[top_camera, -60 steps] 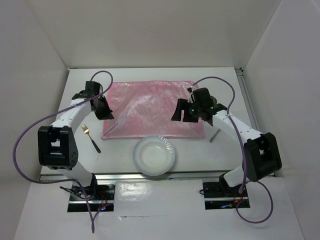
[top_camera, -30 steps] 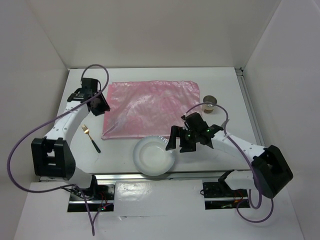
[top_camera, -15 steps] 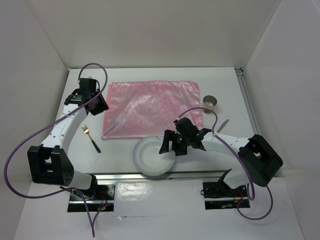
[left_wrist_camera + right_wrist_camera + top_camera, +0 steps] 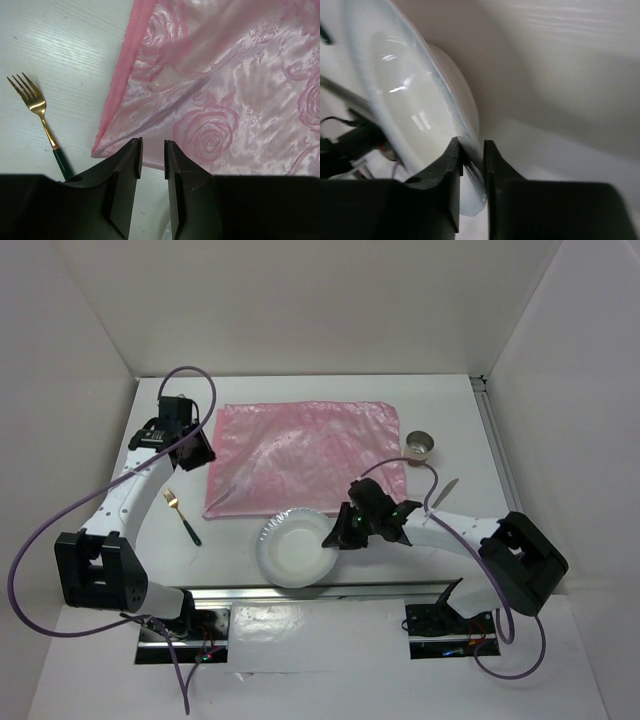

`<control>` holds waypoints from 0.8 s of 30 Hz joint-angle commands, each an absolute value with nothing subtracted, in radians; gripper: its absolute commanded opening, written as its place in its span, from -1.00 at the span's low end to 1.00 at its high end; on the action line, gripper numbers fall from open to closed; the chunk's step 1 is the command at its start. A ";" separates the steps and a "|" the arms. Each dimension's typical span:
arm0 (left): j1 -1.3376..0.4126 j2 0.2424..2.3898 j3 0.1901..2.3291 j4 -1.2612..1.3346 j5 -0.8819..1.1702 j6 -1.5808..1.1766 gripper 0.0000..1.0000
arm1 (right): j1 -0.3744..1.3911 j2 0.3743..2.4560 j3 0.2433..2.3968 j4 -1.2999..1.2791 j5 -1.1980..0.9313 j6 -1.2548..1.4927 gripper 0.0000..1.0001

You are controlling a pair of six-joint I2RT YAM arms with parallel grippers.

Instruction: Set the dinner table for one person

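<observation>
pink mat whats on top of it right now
No dish or cutlery lies on the pink mat. The white plate, pinched at its rim by the right gripper, sits at the mat's near edge. The table under the mat is covered, so not visible.

Fork (image 4: 36, 104) handle tip behind left pincer (image 4: 152, 145)

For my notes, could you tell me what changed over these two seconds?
The right gripper swung from over the pink mat to the near edge and closed on the right rim of the white plate, nudging it left. The fork, mat and cup stayed put.
</observation>
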State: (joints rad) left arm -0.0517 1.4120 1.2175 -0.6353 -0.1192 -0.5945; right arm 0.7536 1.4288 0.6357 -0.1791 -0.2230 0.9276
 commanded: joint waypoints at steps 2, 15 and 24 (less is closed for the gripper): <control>-0.055 1.378 1.247 -0.641 -0.121 -0.558 -0.20 | 0.762 1.391 0.634 -0.218 -0.155 0.930 -0.89; -0.044 1.335 1.390 -0.713 -0.062 -0.502 -0.23 | 0.762 1.243 0.909 -0.383 -0.258 0.718 -1.00; -0.035 1.335 1.518 -0.790 -0.041 -0.474 -0.23 | 0.691 1.264 1.137 -0.401 -0.264 0.644 -1.00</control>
